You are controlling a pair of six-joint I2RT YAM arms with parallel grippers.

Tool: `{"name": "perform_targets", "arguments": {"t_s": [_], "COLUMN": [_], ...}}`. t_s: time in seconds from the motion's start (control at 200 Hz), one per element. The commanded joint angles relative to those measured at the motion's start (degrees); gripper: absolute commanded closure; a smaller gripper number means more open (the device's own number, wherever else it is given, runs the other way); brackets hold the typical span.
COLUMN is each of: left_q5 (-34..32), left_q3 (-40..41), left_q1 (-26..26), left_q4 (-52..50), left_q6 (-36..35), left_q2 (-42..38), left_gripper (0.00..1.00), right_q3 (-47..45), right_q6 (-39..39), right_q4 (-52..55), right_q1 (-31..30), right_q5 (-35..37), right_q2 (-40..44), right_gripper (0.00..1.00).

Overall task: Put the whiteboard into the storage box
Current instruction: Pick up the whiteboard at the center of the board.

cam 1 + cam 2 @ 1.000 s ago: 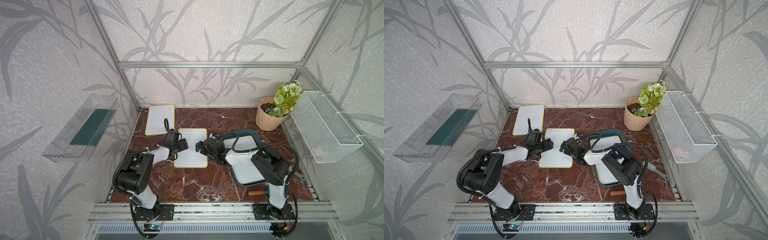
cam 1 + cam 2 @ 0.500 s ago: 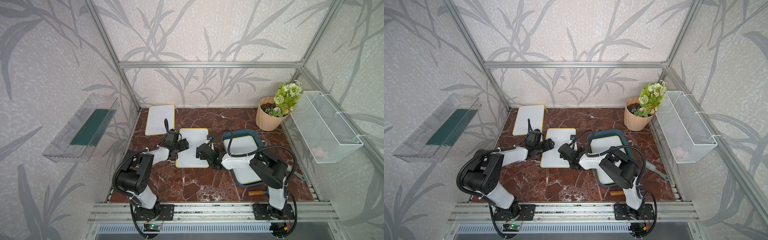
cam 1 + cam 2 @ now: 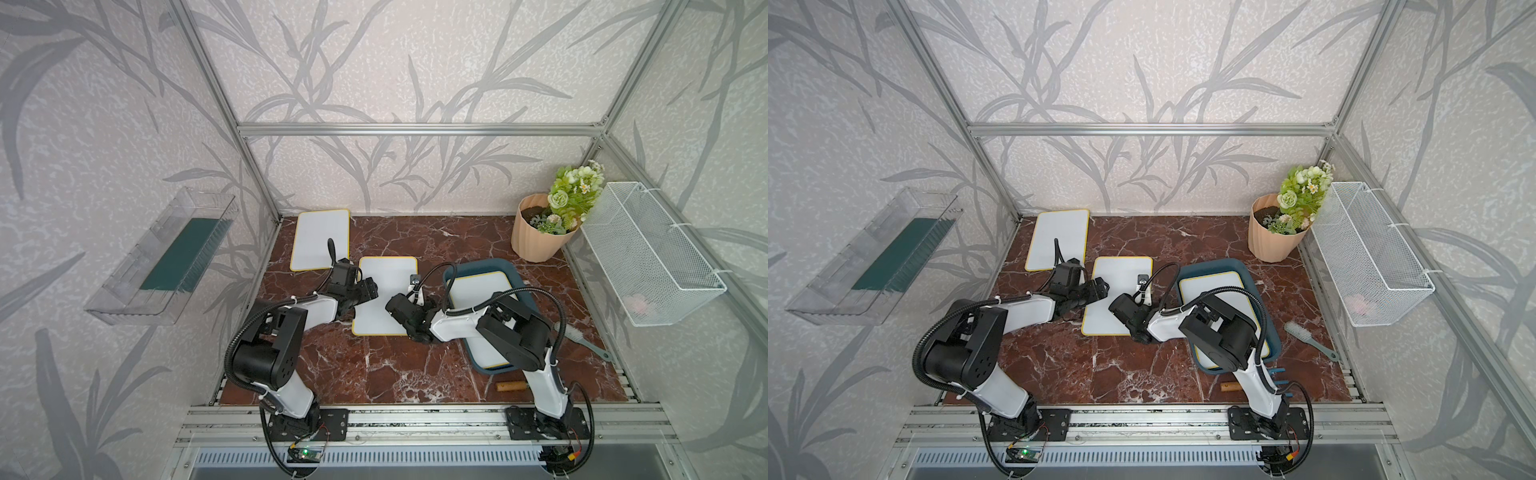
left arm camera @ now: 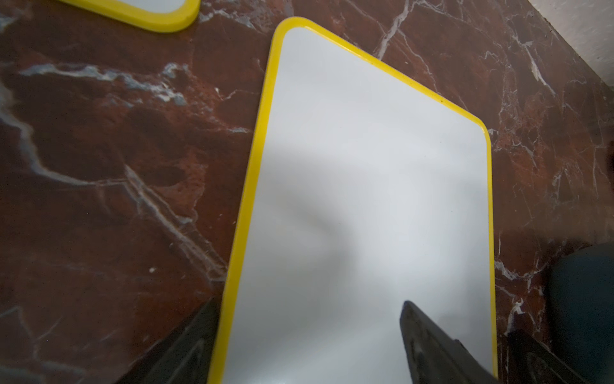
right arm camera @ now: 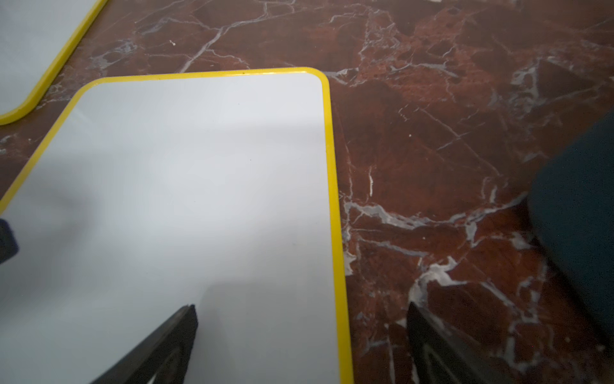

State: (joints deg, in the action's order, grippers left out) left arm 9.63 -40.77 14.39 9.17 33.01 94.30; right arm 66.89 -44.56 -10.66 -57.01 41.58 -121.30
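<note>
Yellow-rimmed, blank white and round-cornered, the whiteboard [image 3: 386,282] lies flat on the red marble counter [image 3: 395,374], just beside the teal storage box [image 3: 478,263]. The left claw [image 4: 309,335] and right claw [image 5: 302,332] both gape wide, each straddling one long edge, gripping nothing.
</note>
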Motion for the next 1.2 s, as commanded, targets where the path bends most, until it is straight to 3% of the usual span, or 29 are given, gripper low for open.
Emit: {"name": "perform_targets", "arguments": {"t_s": [0.0, 0.165, 0.385, 0.64, 1.195], "left_q5": [4.2, 5.2, 7.2, 9.9, 10.5], "left_q3": [3.4, 3.5, 3.8, 4.6, 5.1], "left_q1": [0.0, -0.3, -0.8, -1.2, -1.6], "left_q4": [-9.6, -8.8, -7.6, -5.1, -5.3], "left_q6": [1.5, 1.2, 1.0, 1.7, 1.5], "left_q2": [3.2, 3.9, 4.6, 5.0, 3.2], "left_gripper": [0.13, 0.13, 0.13, 0.13, 0.13], "right_q3": [2.0, 4.0, 2.3, -3.8, -11.1], "right_q6": [-3.2, -6.9, -14.0, -29.4, -42.9], "right_q4": [2.7, 4.7, 0.4, -8.3, -16.5], "right_q1": [-0.4, -0.8, -0.1, 4.9, 9.7], "right_q5": [-1.5, -8.0, -21.8, -39.8, -48.2], "right_q2": [-2.6, -4.4, -3.3, -0.5, 7.8], "right_gripper": [0.01, 0.01, 0.01, 0.01, 0.01]}}
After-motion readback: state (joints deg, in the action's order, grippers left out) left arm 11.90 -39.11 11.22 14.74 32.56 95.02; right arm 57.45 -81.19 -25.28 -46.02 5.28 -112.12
